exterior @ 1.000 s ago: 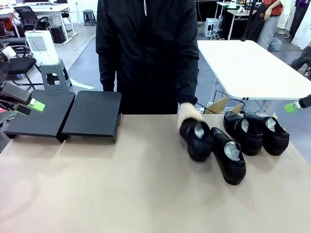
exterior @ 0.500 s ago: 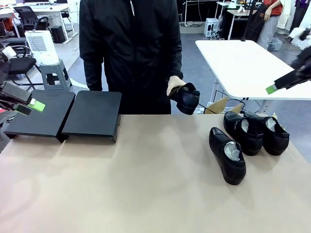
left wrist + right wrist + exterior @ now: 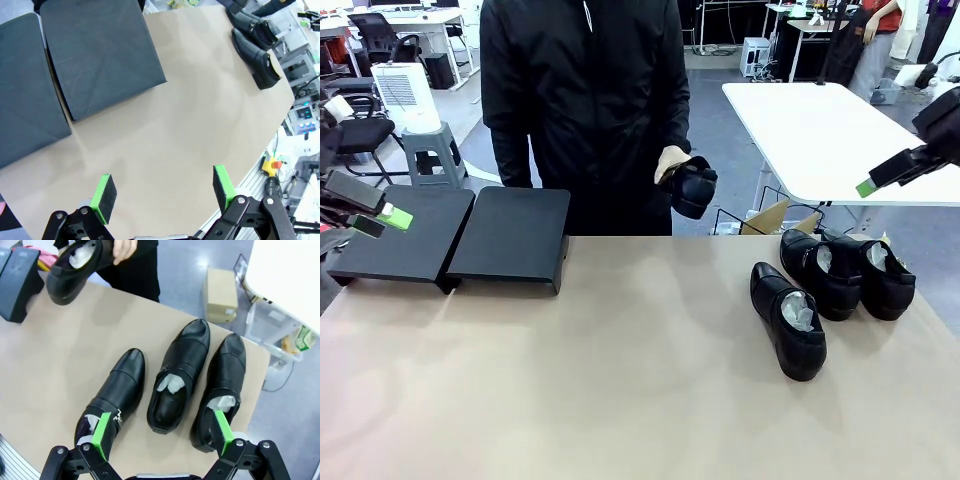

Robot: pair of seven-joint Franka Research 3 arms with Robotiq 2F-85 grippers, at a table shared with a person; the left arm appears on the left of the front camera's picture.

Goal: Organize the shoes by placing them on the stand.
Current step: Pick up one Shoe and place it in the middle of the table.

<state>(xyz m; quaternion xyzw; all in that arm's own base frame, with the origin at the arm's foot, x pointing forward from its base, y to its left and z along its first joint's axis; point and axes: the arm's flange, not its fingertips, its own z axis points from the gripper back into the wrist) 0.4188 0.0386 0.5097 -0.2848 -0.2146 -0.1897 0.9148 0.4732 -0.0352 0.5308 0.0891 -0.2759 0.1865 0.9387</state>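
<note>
Glossy, stiff shoes (image 3: 177,365) look slippery, probably best pinched at the collar; left fingers (image 3: 106,197) and right fingers (image 3: 102,434) stand apart, empty.

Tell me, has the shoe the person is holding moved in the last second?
Yes. The held shoe rose off the table, going up and left from the nearest lying shoe, toward the stand.

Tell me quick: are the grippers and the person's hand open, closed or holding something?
Left gripper: open, holding nothing.
Right gripper: open, holding nothing.
Person's hand: holding a shoe.
</note>
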